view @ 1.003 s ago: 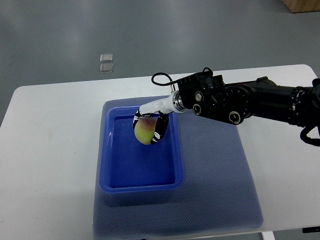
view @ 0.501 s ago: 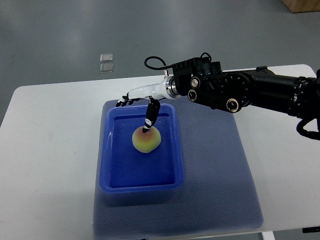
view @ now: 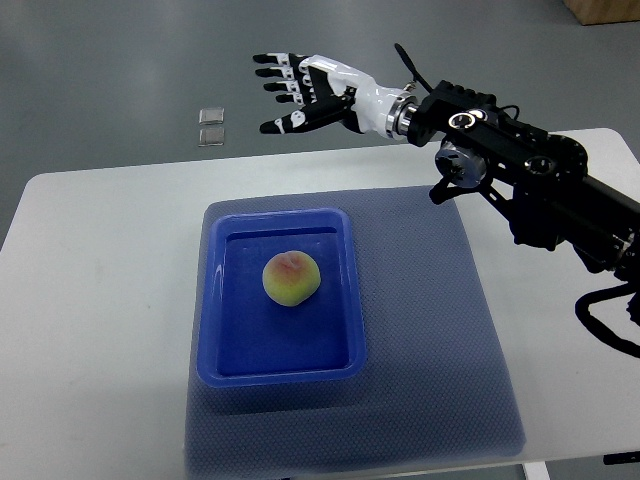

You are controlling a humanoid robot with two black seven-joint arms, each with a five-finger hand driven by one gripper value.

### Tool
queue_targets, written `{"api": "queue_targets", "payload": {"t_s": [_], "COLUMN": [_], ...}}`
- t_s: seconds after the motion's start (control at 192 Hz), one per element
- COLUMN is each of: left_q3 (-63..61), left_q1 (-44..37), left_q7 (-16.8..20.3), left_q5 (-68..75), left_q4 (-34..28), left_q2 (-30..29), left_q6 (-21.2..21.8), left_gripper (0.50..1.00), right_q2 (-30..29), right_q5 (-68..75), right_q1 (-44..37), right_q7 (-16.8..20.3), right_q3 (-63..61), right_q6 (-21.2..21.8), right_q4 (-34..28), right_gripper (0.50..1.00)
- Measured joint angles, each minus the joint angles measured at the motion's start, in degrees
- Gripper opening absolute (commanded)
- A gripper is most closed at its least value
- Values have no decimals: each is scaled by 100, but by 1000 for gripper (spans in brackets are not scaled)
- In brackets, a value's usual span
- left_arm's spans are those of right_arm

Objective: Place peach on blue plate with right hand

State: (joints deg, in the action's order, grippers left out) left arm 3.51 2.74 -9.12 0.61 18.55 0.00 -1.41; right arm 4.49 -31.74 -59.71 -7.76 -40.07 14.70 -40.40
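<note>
**Peach in the plate, hand clear above**

We see the peach [view: 291, 278] lying alone in the blue plate [view: 213, 330], a little above the middle of its floor and touching none of its walls. The plate is a deep rectangular tray that sits on a grey-blue mat [view: 430, 340] covering the centre of the white surface [view: 100, 300].

The right hand [view: 305, 90] is in the upper middle of the frame, well apart from the peach and beyond the far edge of the surface. Its fingers [view: 270, 72] are spread wide and point to the frame's left, and it holds nothing. Its dark arm [view: 530, 180] comes in from the right edge. We see no left arm. Two small clear squares [view: 212, 125] lie on the floor at the upper left.

Judging from how things lie, we take the placing as done: the fruit rests where the task wants it and the hand is off it.

Should it need lifting again, we would expect the peach to be light, round and soft-skinned, easy to bruise under hard fingertips and apt to roll on the smooth floor of the plate. We would take it across its widest part, fingers on one side and thumb on the other, coming from above so the walls do not get in the way, and close only enough to carry it.
</note>
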Motion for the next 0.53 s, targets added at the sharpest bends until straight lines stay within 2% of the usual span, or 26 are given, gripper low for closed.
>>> {"api": "queue_targets", "payload": {"t_s": [0.204, 0.527], "left_q3": [-10, -9], "left_q1": [-2, -2], "left_q7": [-3, -3], "left_q5": [2, 10], "left_q4": [0, 8], "left_q2": [0, 0], "left_q6": [1, 3], "left_gripper": [1000, 1000], "right_q2": [-52, -30], "right_q5": [1299, 2451], "right_q1": [968, 1588], "right_q7": [-99, -587], "right_q3": [-1831, -2087], "right_q6": [-119, -66], "right_q4": [238, 470], "right_gripper": [932, 932]}}
